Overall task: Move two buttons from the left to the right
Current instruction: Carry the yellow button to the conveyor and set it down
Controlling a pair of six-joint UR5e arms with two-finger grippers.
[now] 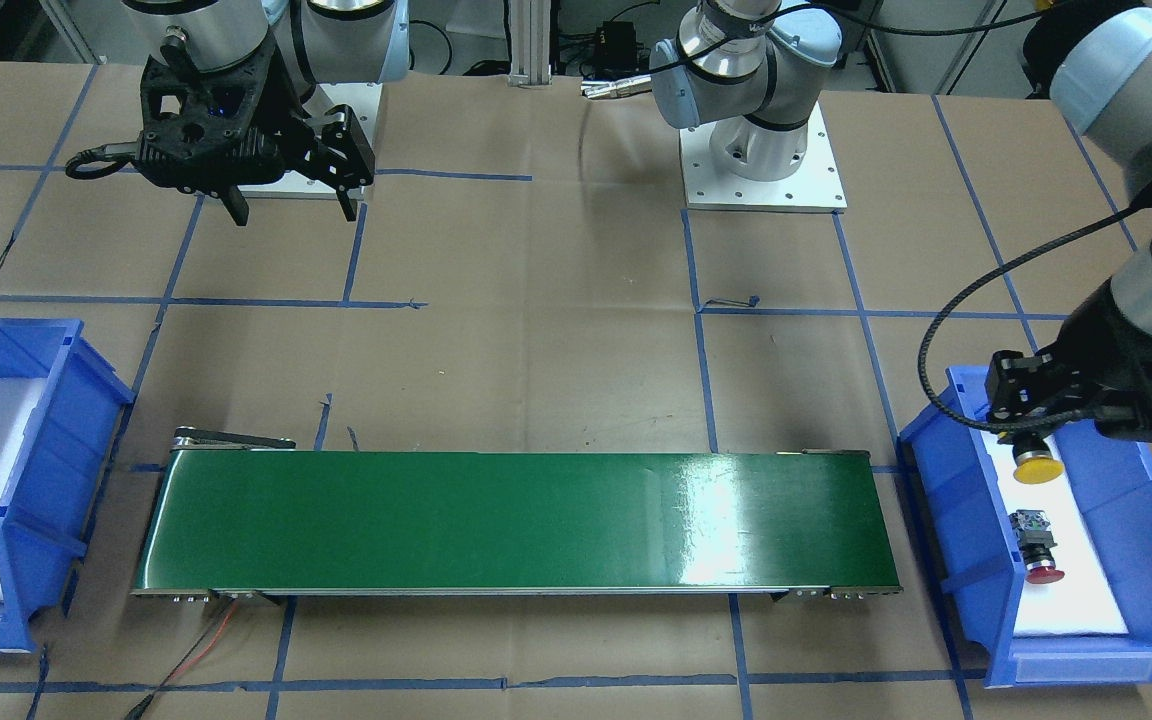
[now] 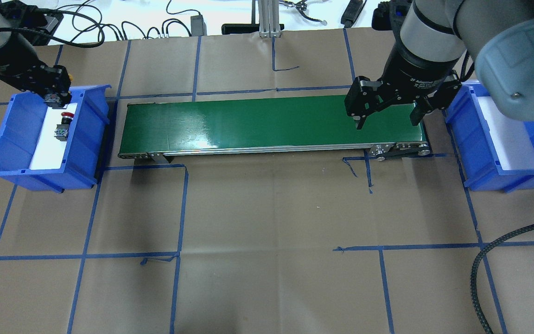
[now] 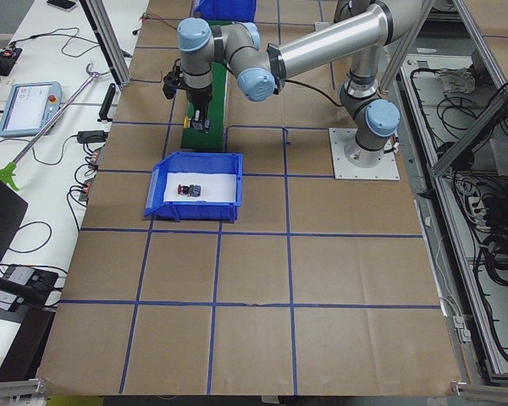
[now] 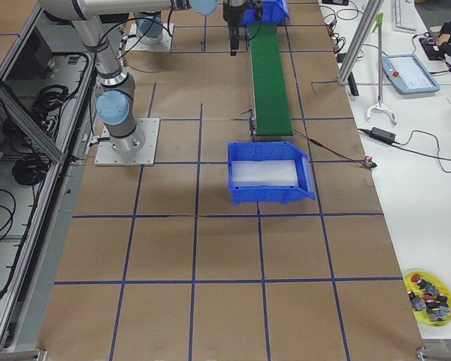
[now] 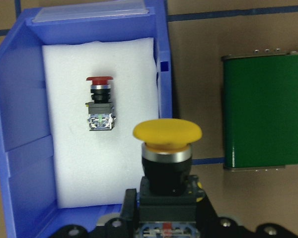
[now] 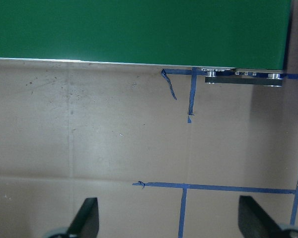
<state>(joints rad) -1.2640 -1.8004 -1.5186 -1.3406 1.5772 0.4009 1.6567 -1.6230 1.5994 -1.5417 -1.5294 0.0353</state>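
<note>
brown paper with a blue tape grid covers the table (image 2: pixel 267 208). a green conveyor belt (image 2: pixel 267 123) runs lengthwise across its middle, nearer the far edge than the robot's edge. a blue bin (image 2: pixel 12 134) lined with white foam stands at the left end of the tabletop, just off the belt's left end, and a second blue bin (image 2: pixel 461 130) with the same foam lining stands at the right end.

the right gripper (image 2: pixel 389 123) hangs high over the table near the belt's right end, its fingers (image 6: pixel 87 220) spread wide with nothing between them.

the left gripper (image 5: pixel 166 198) is over the left bin, clenched on the dark block of the yellow button (image 5: pixel 167 133), whose cap points sideways, toward the far edge of the table, near the bin wall beside the belt.

the red button (image 5: pixel 100 101) lies on its side on the foam in the same bin, apart from the yellow one, with its cap toward the far edge of the table
</note>
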